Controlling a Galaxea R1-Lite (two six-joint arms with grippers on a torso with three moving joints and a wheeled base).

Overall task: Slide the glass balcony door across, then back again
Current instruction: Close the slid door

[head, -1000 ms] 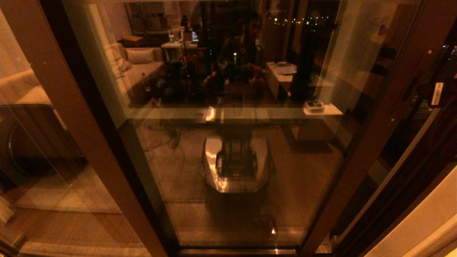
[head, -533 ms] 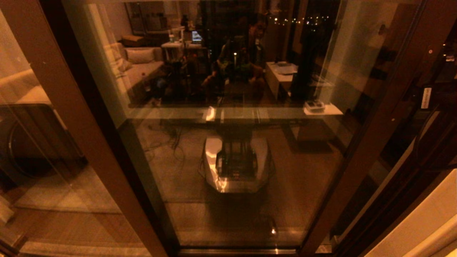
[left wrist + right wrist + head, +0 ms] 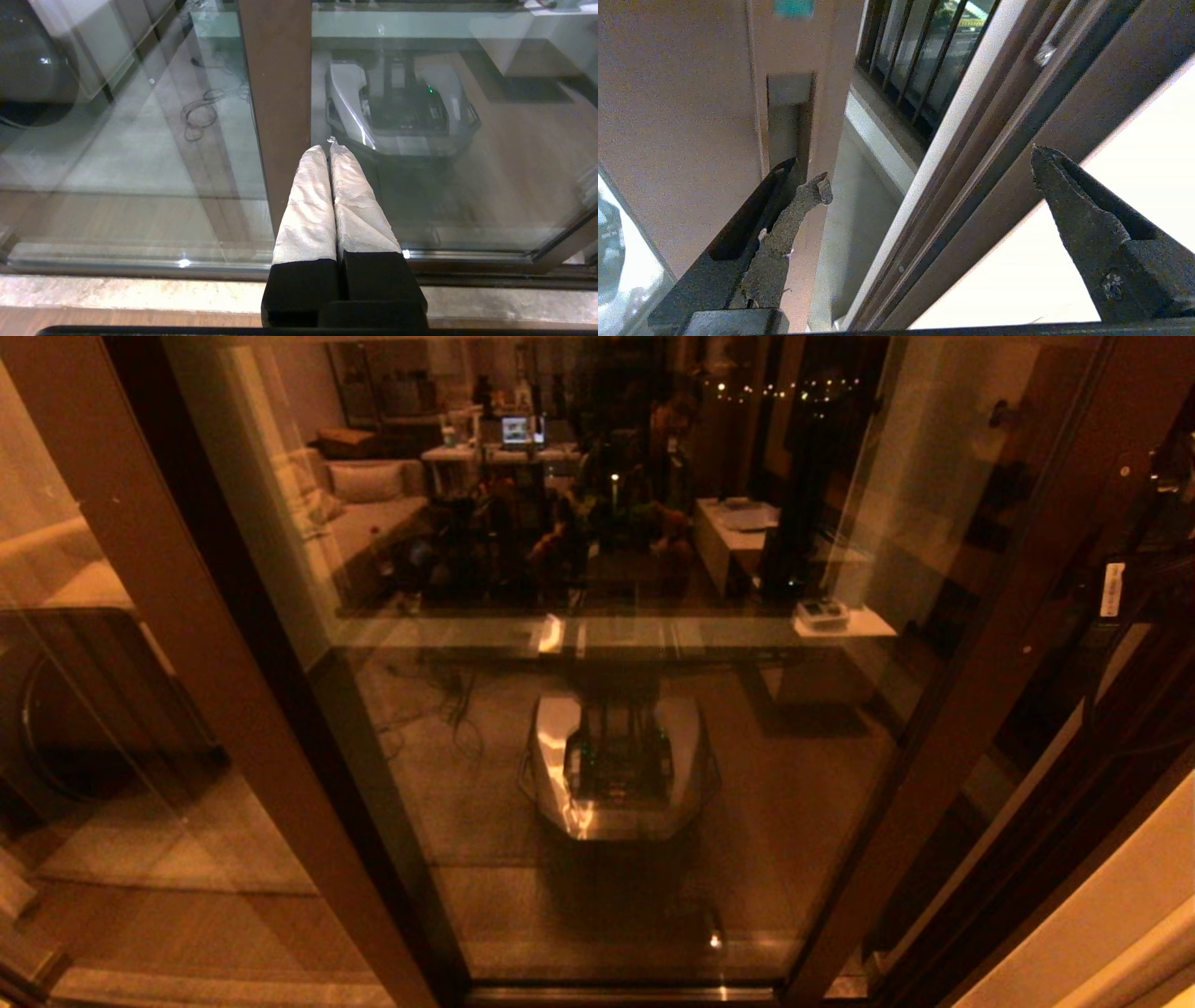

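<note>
The glass balcony door point(image 3: 691, 116) shows in the right wrist view as a brown upright with a slim recessed handle point(image 3: 789, 112) and a green dot point(image 3: 794, 7). My right gripper point(image 3: 929, 172) is open. One of its fingers point(image 3: 803, 205) lies at the lower end of the handle recess, the other point(image 3: 1069, 196) stands apart over the outer frame. In the head view my right arm's white label point(image 3: 1111, 588) shows at the far right. My left gripper point(image 3: 327, 147) is shut on nothing, with its white-wrapped tips just in front of another brown upright point(image 3: 275, 93).
A gap beside the handle upright shows the balcony floor point(image 3: 864, 196) and the black barred railing point(image 3: 915, 46). The dark outer door frame point(image 3: 994, 154) runs along the gap. The wide pane point(image 3: 607, 616) ahead reflects the room and my own base point(image 3: 616, 765).
In the head view the white label on my right arm has shifted a little to the left, then stayed about still. The reflections in the glass have changed.
</note>
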